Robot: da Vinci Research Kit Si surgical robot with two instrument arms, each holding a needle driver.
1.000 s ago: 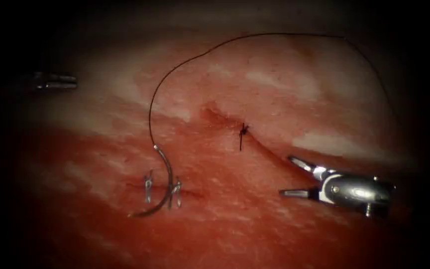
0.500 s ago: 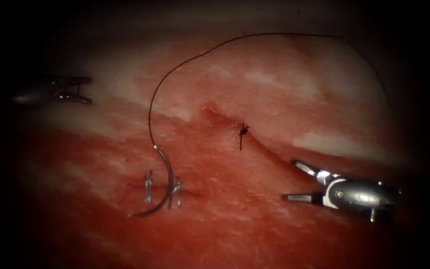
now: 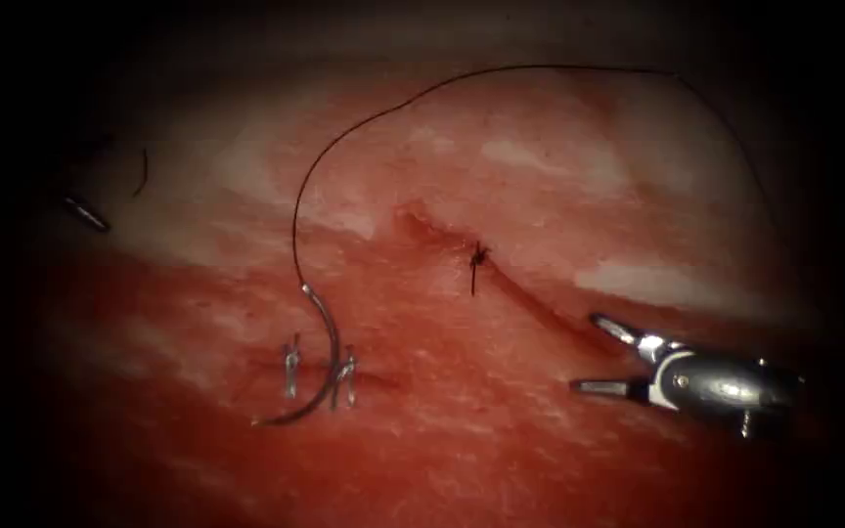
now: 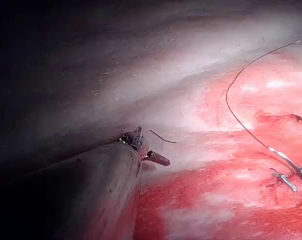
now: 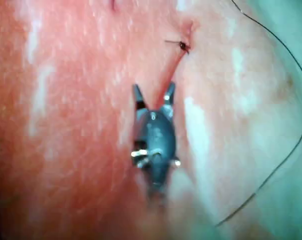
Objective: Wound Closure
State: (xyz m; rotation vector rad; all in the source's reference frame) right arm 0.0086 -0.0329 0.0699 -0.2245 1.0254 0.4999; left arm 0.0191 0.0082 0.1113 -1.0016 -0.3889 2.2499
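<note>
Left tool: your left arm's tool point(image 3: 85, 213) sits at the far left of the endoscope view, away from the cut. The left wrist view point(image 4: 150, 152) shows its tip more closely, but I cannot tell if its jaws are apart or closed. I cannot see anything held in it.
Cut thread end: one short loose piece point(image 3: 141, 172) lies just beside this tool; in the left wrist view point(image 4: 162, 136) it lies on the pale tissue, apart from the tip.
Right tool: your right arm's tool point(image 3: 606, 358) is at the right end of the cut, jaws spread wide and holding nothing. The right wrist view point(image 5: 154, 98) shows both jaws open above the tissue.
Needle: one curved needle point(image 3: 323, 364) lies free on the tissue point(image 3: 501, 460), left of the cut. I cannot tell if it goes into the tissue.
Clips: two small metal pieces point(image 3: 290, 368) stand beside the needle, one at each side of its curve.
Thread: one long thread point(image 3: 383, 112) goes from the needle's upper end in a wide arc to the far right.
Cut: one knot point(image 3: 478, 256) with short ends already sits on the cut point(image 3: 530, 293); the right wrist view point(image 5: 182, 46) shows it just beyond the open jaws.
</note>
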